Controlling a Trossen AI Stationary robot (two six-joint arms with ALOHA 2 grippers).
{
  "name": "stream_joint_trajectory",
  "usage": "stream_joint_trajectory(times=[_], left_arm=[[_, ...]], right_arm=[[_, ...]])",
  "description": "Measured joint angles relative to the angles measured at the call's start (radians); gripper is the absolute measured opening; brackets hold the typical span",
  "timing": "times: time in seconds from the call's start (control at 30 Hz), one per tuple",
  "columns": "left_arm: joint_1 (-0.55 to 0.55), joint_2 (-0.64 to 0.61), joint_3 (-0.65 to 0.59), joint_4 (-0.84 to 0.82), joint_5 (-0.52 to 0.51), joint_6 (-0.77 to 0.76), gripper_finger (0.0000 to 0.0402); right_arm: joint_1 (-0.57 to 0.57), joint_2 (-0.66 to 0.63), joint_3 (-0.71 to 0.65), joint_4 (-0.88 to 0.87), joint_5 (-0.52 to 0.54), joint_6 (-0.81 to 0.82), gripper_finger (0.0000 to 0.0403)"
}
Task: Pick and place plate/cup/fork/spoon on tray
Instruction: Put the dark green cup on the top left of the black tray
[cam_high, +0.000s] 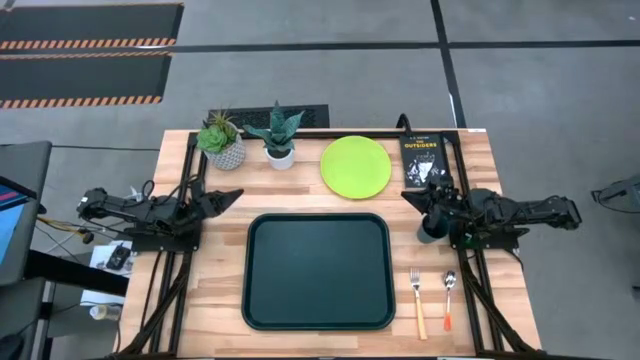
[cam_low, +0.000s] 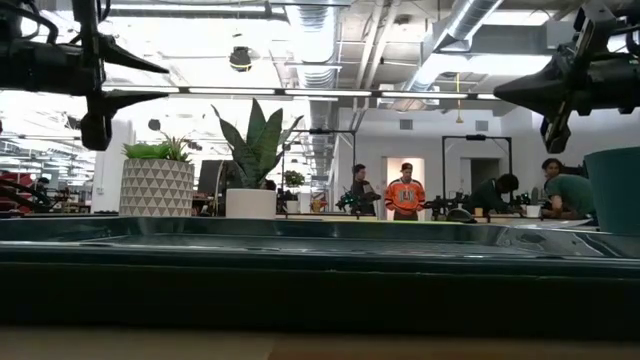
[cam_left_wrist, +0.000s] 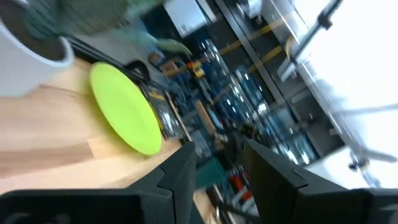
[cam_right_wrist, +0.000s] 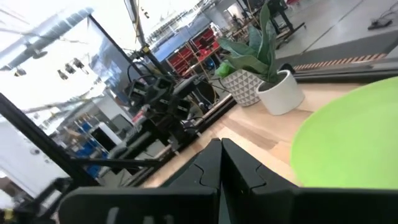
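Our left gripper hangs above the table's left edge, beside the tray; in the left wrist view we see its fingers parted with a gap between them, holding nothing.

At the back left we list a patterned plant pot and, just to its right, a white plant pot.

The tray sits at the middle of the table, bare inside.

The plate lies flat on the wood behind the tray's right half, apart from its rim.

A black book lies to the right of the plate, at the back right.

Our right gripper hovers in front of the book, to the right of the tray; in the right wrist view its fingers are pressed together, gripping nothing.

The cup stands upright on the table under the right arm, just right of the tray.

The fork lies on the wood to the right of the tray, tines pointing to the back.

The spoon lies just right of the fork, parallel to it, not touching.
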Motion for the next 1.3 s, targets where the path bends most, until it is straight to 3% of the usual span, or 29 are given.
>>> stream_joint_trajectory(times=[0.43, 0.6, 0.73, 0.83, 1.0, 1.17, 1.3], left_arm=[[0.0, 0.0, 0.0, -0.014, -0.11, 0.001, 0.0125], [0.0, 0.0, 0.0, -0.017, -0.164, -0.004, 0.0125], [0.0, 0.0, 0.0, -0.019, -0.175, -0.005, 0.0125], [0.0, 0.0, 0.0, -0.019, -0.173, -0.014, 0.0125], [0.0, 0.0, 0.0, -0.019, -0.173, -0.05, 0.0125], [0.0, 0.0, 0.0, -0.019, -0.173, -0.06, 0.0125], [0.0, 0.0, 0.0, -0.019, -0.173, -0.059, 0.0125]], right_arm=[[-0.017, 0.0, 0.005, -0.063, 0.019, 0.025, 0.004], [-0.028, 0.0, 0.005, -0.051, -0.039, 0.15, 0.0101], [-0.025, 0.004, 0.081, -0.041, -0.058, 0.122, 0.017], [-0.03, 0.034, 0.188, -0.054, -0.008, 0.04, 0.0204], [-0.042, 0.161, 0.444, -0.197, 0.078, -0.15, 0.0223], [-0.059, 0.363, 0.816, -0.654, 0.153, -0.192, 0.0225], [-0.079, 0.578, 1.14, -1.073, 0.202, -0.09, 0.0224]])
